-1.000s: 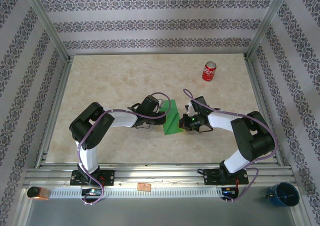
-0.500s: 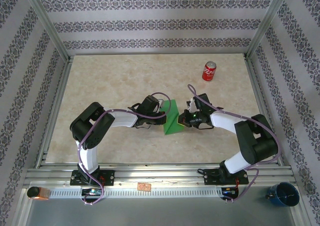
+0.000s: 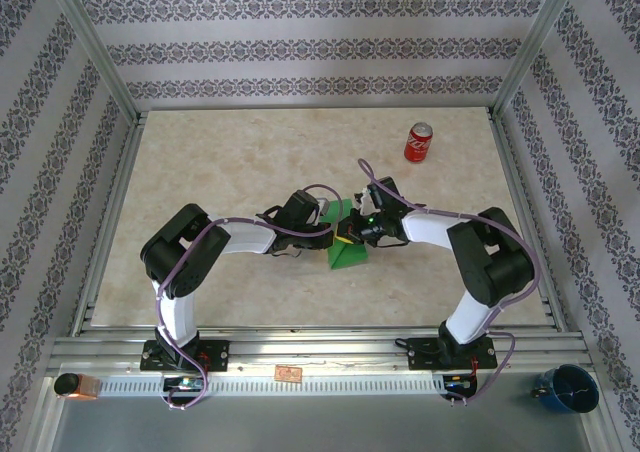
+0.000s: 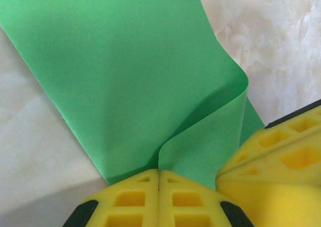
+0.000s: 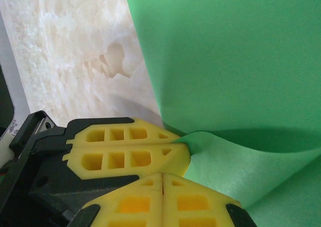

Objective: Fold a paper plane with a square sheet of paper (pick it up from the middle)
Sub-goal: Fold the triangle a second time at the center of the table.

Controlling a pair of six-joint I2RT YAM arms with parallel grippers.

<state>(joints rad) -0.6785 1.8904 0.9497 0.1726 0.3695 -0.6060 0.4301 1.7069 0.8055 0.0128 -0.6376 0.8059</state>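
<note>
Middle of tabletop (image 3: 220, 162): left gripper (image 4: 159, 174) pinches the square sheet of paper (image 4: 125, 76) at its curled fold; right gripper (image 5: 163, 176) closed alongside (grip on paper unclear).

Overhead view brightly, evenly lit from above; soft, short shadows cast beneath arms (image 3: 240, 240) onto table (image 3: 220, 162). Small highlight seen on red can (image 3: 418, 143). Enclosure posts (image 3: 92, 47) rendered leaning outward toward corners. Wrist views sharp, colour saturated; green paper (image 4: 115, 71) shaded inside curl; grey shadow thrown on table beside paper; marbling slightly softened.
</note>
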